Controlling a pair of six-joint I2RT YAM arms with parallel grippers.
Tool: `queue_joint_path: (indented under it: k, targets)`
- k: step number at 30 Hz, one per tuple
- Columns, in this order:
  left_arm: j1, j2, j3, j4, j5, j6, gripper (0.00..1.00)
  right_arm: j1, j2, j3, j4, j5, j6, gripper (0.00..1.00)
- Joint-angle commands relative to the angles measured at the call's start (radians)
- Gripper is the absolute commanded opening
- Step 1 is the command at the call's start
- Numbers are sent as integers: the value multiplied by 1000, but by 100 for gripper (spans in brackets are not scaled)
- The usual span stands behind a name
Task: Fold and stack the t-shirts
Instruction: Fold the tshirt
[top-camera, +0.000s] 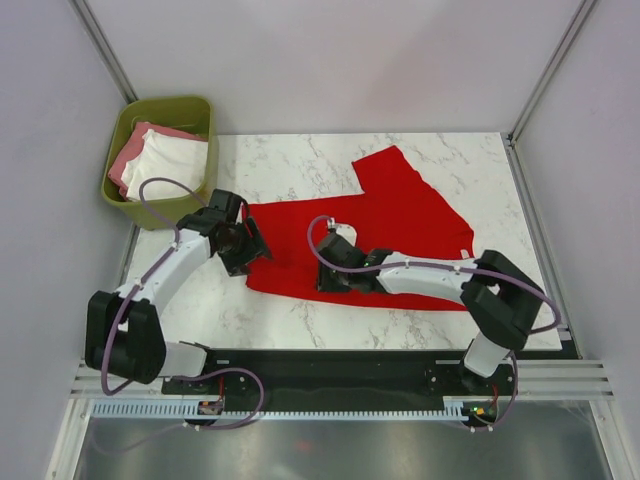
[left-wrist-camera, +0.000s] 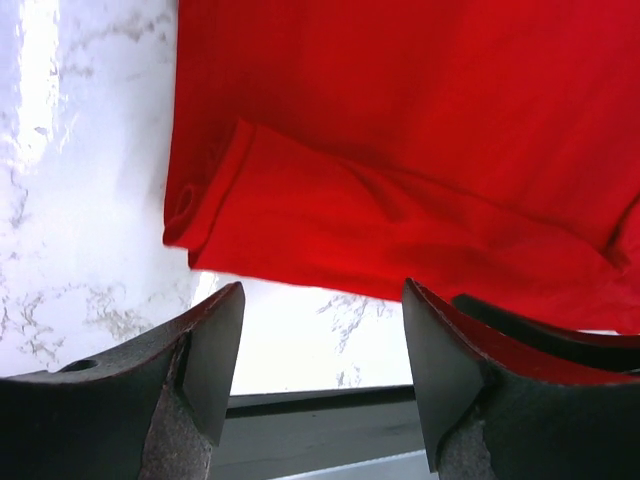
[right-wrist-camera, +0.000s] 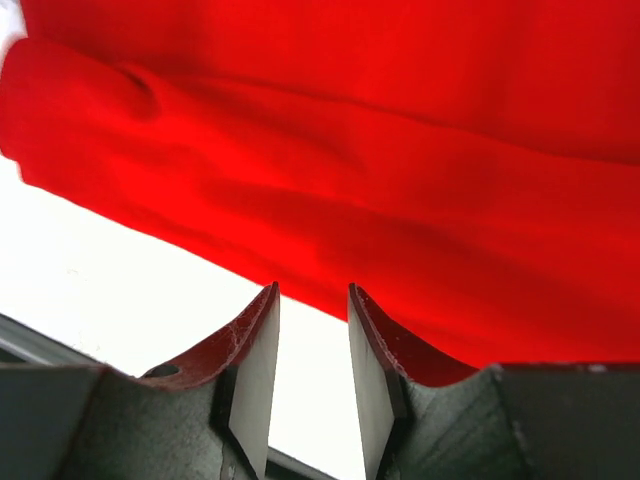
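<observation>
Fold of red tee (top-camera: 400, 215) was judged not yet in hand: left gripper (left-wrist-camera: 322, 295) and right gripper (right-wrist-camera: 312, 300) were found parted, empty, at its edge, to be pinched next.

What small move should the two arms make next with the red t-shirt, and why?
Probably ease both grippers forward over the near hem, ready to close. The left gripper and right gripper both stand open by the near edge of the red t-shirt, with the table showing between their fingers, so neither holds cloth yet.
</observation>
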Motion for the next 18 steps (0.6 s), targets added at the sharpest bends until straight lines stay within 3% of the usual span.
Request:
queue_joint_path:
  k: [1, 18]
  targets:
    - [8, 45, 88, 37, -50, 48, 71, 53, 83, 59, 115, 28, 48, 40]
    - [7, 397, 286, 68, -98, 74, 68, 107, 171, 53, 0, 76, 71, 38]
